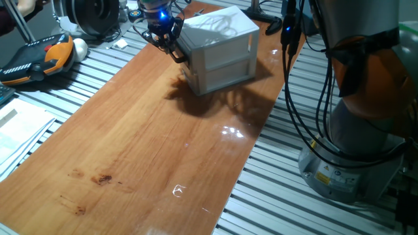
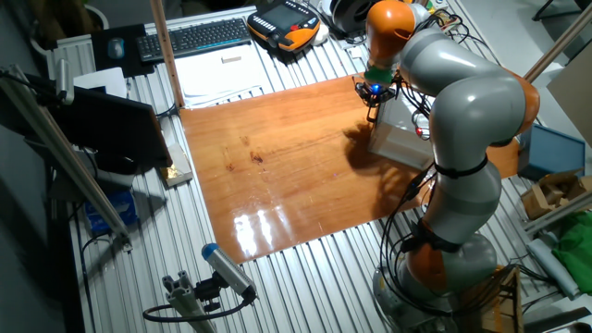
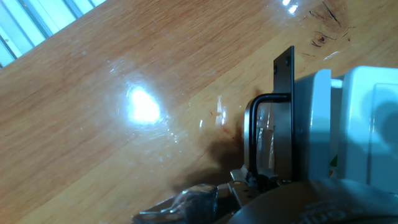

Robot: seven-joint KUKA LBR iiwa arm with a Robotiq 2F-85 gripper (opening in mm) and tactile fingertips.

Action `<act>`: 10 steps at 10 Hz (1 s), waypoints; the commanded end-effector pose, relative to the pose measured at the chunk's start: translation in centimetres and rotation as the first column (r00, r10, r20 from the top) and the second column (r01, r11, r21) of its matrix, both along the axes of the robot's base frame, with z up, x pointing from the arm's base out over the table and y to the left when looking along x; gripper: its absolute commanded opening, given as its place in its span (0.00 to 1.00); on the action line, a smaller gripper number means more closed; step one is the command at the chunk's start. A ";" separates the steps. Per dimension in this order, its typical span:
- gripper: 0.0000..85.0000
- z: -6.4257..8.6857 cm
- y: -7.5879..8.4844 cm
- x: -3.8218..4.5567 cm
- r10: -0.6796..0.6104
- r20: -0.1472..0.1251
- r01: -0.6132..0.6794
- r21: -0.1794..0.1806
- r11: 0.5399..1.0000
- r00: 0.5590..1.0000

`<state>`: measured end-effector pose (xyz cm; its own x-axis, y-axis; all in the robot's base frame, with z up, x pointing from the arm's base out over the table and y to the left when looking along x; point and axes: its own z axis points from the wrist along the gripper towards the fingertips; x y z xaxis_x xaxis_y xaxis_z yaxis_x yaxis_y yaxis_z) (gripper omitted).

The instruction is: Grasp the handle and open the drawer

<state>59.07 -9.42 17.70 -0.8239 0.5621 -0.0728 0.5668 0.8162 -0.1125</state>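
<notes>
Arm: bent over the table, orange and grey links folded, wrist turned downward.
Gripper (image 1: 171, 44): low, black fingers (image 1: 177, 53) angled down and sideways.
Jaw state: closed on the drawer handle.

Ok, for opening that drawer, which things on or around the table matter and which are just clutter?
Needed: the handle, the drawer, the hand.

Just lying about: keyboard, orange and black pendant, white ball, papers.
</notes>
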 end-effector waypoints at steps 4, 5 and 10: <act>0.01 -0.1 0.3 0.10 0.000 0.000 0.000 0.001 1.000 1.000; 0.01 -0.1 0.3 0.11 0.000 0.000 0.000 0.002 1.000 1.000; 0.01 0.0 0.6 0.22 0.001 -0.005 -0.001 0.009 1.000 1.000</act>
